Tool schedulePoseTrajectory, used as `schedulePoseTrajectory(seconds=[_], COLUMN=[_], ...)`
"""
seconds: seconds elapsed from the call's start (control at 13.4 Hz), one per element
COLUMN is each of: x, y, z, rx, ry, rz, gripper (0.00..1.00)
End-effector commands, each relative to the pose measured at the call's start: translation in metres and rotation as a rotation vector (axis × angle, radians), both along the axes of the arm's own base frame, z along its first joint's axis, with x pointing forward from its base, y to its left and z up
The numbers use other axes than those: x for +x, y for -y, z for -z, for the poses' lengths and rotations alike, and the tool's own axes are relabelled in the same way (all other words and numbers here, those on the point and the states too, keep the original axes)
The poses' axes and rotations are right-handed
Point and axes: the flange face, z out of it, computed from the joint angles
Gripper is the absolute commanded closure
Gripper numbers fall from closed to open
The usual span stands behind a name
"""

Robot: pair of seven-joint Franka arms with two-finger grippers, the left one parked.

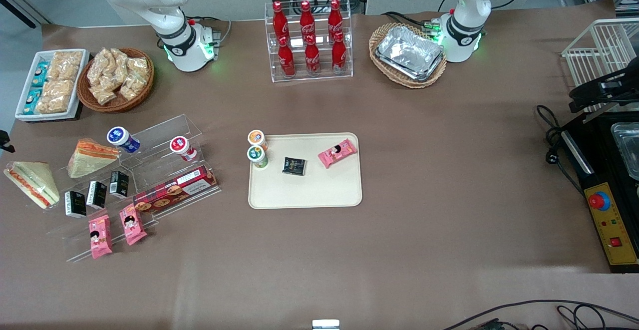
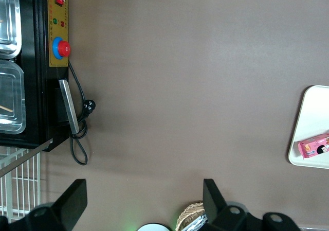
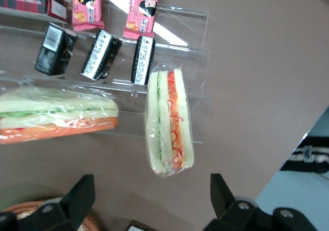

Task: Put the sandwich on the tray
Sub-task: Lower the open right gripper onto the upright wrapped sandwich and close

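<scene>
The sandwich (image 1: 31,184), a clear-wrapped wedge of pale bread with thin red and green filling stripes, lies on the acrylic stand's end tier, jutting over its edge. In the right wrist view the sandwich (image 3: 169,120) shows its cut edge. My gripper (image 3: 151,190) hangs above the table just short of the wedge's narrow end, open wide with nothing between its fingers. In the front view the gripper is out of sight. The cream tray (image 1: 304,190) sits mid-table, well away from the sandwich.
A second wedge with a wide orange top (image 1: 91,157) lies close by. The acrylic stand (image 1: 164,170) holds black cartons (image 3: 102,55), pink packs and a biscuit box. On the tray are two cups (image 1: 257,155), a black packet and a pink pack (image 1: 337,153).
</scene>
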Motion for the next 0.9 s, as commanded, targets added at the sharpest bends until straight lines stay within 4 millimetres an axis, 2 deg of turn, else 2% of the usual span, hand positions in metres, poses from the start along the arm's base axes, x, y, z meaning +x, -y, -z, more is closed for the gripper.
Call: schedulePoseTrajectory(seconds=[0.0, 0.3, 0.6, 0.82], x=[0.006, -0.008, -0.016, -0.014], y=[0.019, 0.029, 0.026, 0.024], z=[0.034, 0.079, 0.103, 0.105], rx=[-0.002, 0.036, 0.047, 0.047], ry=[-0.011, 0.042, 0.054, 0.058], rz=[-0.028, 0.005, 0.022, 0.028], gripper=[0.0, 0.0, 0.0, 0.02])
